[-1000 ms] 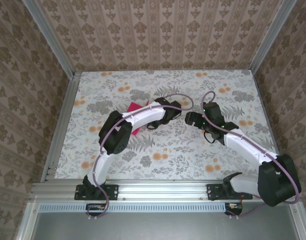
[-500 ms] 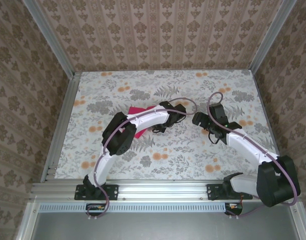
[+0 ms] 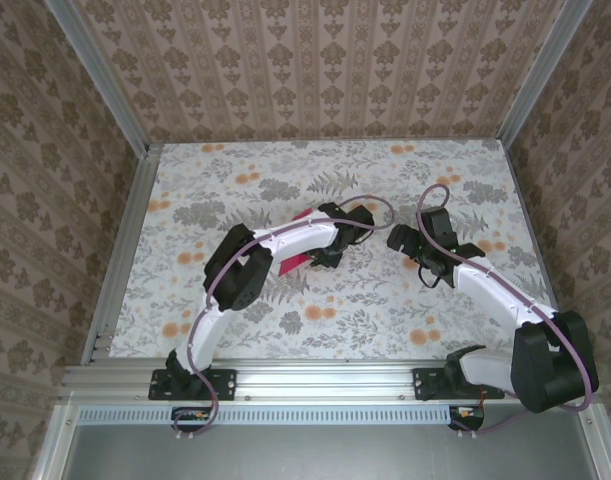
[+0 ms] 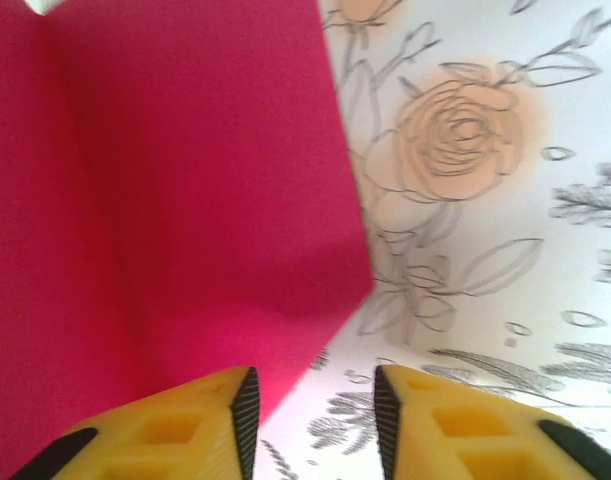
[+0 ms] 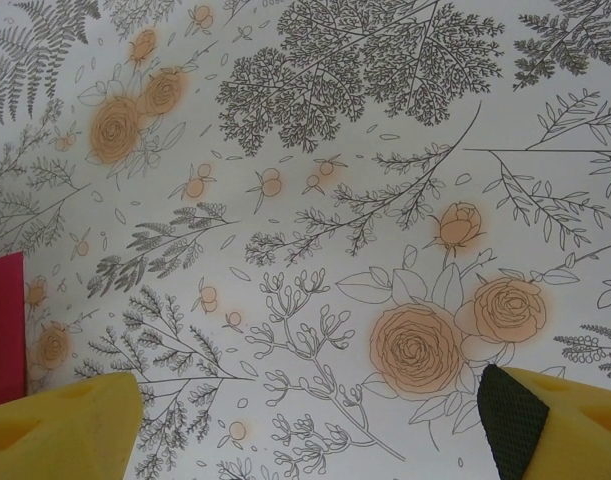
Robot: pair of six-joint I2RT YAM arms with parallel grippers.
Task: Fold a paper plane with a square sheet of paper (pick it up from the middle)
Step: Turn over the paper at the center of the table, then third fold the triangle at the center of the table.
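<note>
One pink sheet of paper (image 4: 185, 180) lies mid-table (image 3: 385, 310), partly under the left arm. The left gripper (image 4: 310, 415) hangs over its corner with fingers slightly apart. The right gripper (image 5: 310, 415) gapes wide well to the right of the sheet.

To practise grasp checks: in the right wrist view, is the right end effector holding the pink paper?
No: the right end effector is spread wide over the floral tablecloth, the pink paper off at the left edge.

The square sheet of paper (image 4: 165, 200) looks matt and smooth, the floral-printed table (image 5: 335, 150) likewise matt
</note>
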